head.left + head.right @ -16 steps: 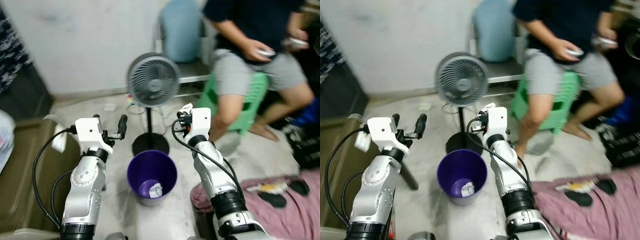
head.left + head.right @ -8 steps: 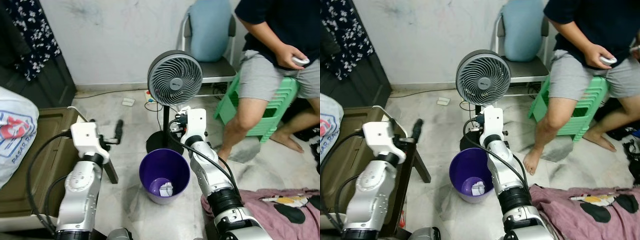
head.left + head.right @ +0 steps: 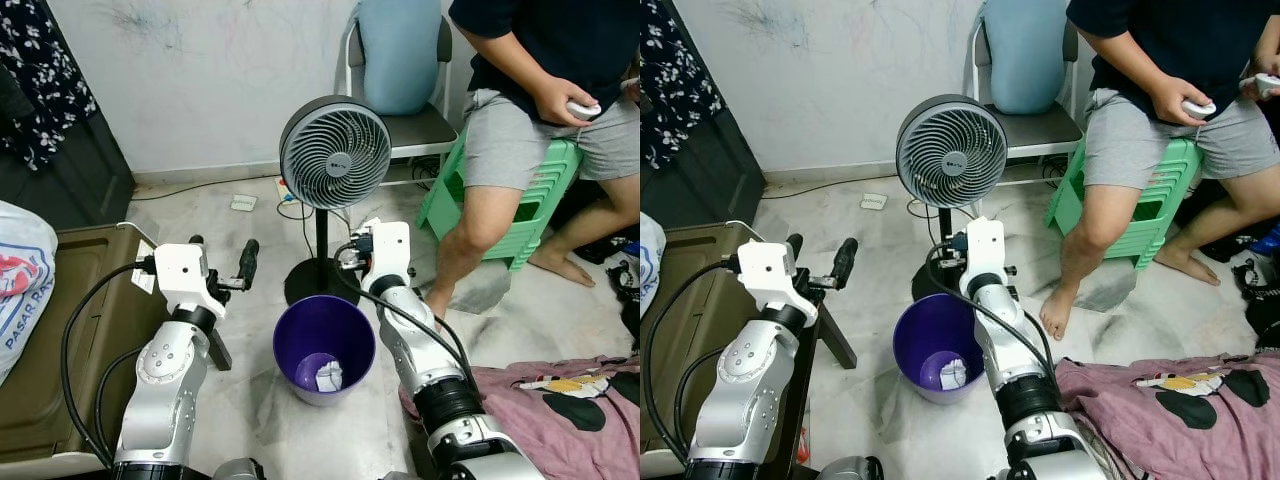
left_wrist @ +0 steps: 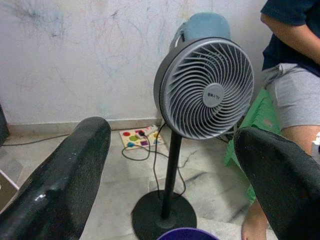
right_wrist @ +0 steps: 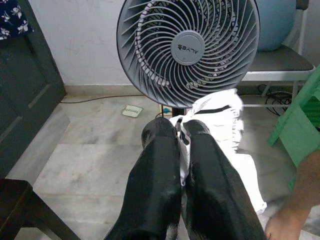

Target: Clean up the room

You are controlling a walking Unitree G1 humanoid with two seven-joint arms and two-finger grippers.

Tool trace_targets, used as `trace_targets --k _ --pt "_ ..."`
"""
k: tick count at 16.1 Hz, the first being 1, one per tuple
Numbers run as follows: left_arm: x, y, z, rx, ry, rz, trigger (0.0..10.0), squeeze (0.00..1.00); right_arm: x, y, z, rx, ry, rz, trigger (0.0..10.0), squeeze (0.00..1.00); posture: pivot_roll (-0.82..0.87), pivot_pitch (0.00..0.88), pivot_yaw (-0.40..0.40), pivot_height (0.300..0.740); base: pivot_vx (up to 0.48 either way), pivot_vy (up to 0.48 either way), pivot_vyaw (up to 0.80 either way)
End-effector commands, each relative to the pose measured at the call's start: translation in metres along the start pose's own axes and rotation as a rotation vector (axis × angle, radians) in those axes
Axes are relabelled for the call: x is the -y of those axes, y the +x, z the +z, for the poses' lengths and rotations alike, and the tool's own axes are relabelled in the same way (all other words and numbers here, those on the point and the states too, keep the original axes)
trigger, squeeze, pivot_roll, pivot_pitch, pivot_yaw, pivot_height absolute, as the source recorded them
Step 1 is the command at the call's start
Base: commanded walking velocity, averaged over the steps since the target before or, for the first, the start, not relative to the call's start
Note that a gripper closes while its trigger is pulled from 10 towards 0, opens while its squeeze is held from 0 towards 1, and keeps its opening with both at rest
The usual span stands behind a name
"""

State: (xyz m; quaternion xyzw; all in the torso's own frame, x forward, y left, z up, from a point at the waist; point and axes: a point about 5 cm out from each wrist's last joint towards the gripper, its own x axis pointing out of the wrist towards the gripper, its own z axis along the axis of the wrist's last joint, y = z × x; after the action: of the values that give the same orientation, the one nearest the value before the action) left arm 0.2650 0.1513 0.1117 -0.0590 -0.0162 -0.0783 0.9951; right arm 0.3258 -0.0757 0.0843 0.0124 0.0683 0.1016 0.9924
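A purple bin (image 3: 290, 335) stands on the marble floor between my arms, with a crumpled white paper (image 3: 328, 376) at its bottom. My left gripper (image 3: 222, 255) is raised left of the bin, open and holding nothing. My right gripper (image 5: 176, 127) is held above the bin's far rim, in front of the fan's base. It is shut on a white scrap with a black stripe (image 5: 222, 120), which sticks out past the fingertips. In the left wrist view the open fingers (image 4: 65, 170) frame the fan (image 4: 206, 90).
A grey standing fan (image 3: 335, 153) rises just behind the bin. A person (image 3: 540, 100) sits on a green stool (image 3: 530, 200) at the right, holding a controller. Pink cloth (image 3: 540, 400) lies at lower right. A dark low table (image 3: 60, 330) and a white bag (image 3: 20, 280) are at left.
The whole view has swung and sharpened as the camera moved. Both arms keep the same raised pose over the bin.
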Motion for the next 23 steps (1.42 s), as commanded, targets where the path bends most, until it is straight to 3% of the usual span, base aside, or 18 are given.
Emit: trace_targets --k 1,13,16,23 --pt "-0.0002 -0.0021 0.0004 -0.004 0.008 -0.006 10.0 0.0 -0.0042 0.0019 0.0033 0.01 -0.004 0.013 10.0 0.0 -0.04 0.037 0.01 0.74 0.345 0.0 0.0" --pt "0.0015 -0.0025 -0.0018 -0.011 0.006 -0.004 10.0 0.0 -0.0051 0.0037 0.0059 0.024 -0.001 0.037 10.0 0.0 -0.04 0.022 0.002 0.74 0.316 0.0 0.0" --pt "0.0018 -0.0025 -0.0024 -0.013 -0.001 -0.001 10.0 0.0 -0.0055 0.0031 0.0055 0.027 -0.009 0.034 10.0 0.0 -0.04 0.021 0.004 0.74 0.375 0.0 0.7" --pt "0.0005 -0.0025 -0.0023 -0.018 0.012 -0.004 10.0 0.0 -0.005 0.0038 0.0007 0.004 -0.007 0.009 10.0 0.0 -0.04 0.021 0.006 0.74 0.0 0.0 0.0"
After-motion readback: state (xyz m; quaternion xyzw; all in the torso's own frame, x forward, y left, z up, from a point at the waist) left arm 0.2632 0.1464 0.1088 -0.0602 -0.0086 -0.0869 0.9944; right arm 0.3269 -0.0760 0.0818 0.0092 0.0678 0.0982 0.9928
